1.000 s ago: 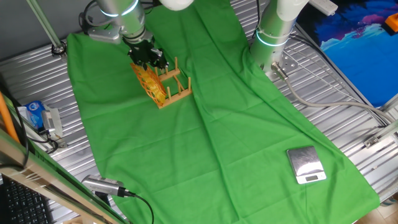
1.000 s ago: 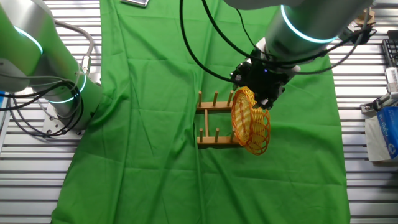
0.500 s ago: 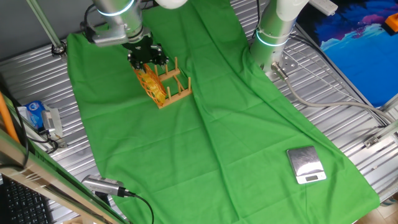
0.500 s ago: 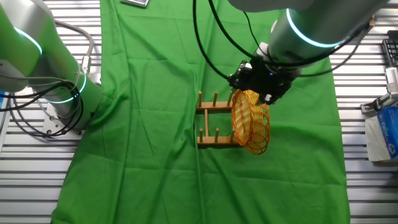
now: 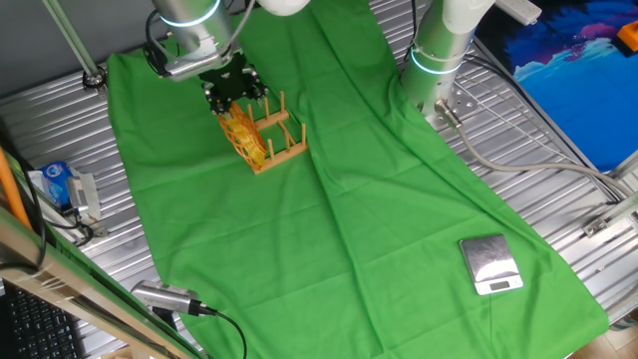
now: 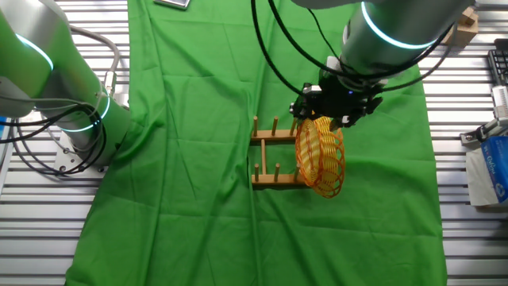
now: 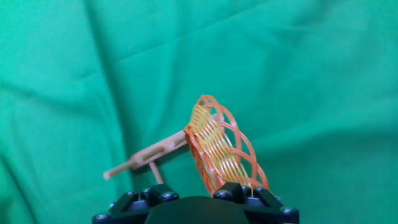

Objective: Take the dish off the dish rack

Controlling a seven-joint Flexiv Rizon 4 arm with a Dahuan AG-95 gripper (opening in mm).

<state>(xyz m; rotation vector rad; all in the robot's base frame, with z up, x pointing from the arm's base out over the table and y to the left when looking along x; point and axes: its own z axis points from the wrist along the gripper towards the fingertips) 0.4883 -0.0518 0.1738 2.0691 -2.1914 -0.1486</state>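
Observation:
The dish (image 5: 242, 135) is a yellow and orange woven oval that stands on edge at the left end of the dish rack (image 5: 281, 140), a small wooden rack with upright pegs. From the other side the dish (image 6: 320, 155) leans against the rack (image 6: 270, 155) at its right end. My gripper (image 5: 231, 98) hangs right over the dish's upper rim, as the other fixed view also shows for the gripper (image 6: 327, 119). In the hand view the gripper (image 7: 186, 194) is open. The dish (image 7: 217, 149) rises beside the right finger, and the rack (image 7: 149, 158) lies behind it.
A green cloth (image 5: 349, 229) covers the table. A silver scale (image 5: 490, 264) lies at the near right. A second arm's base (image 5: 439, 50) stands at the back, and that base (image 6: 75, 103) sits left in the other view. A blue-white carton (image 5: 60, 184) sits off the cloth at the left.
My wrist has turned above the dish's upper rim and shifted slightly. The dish and the rack have stayed where they were.

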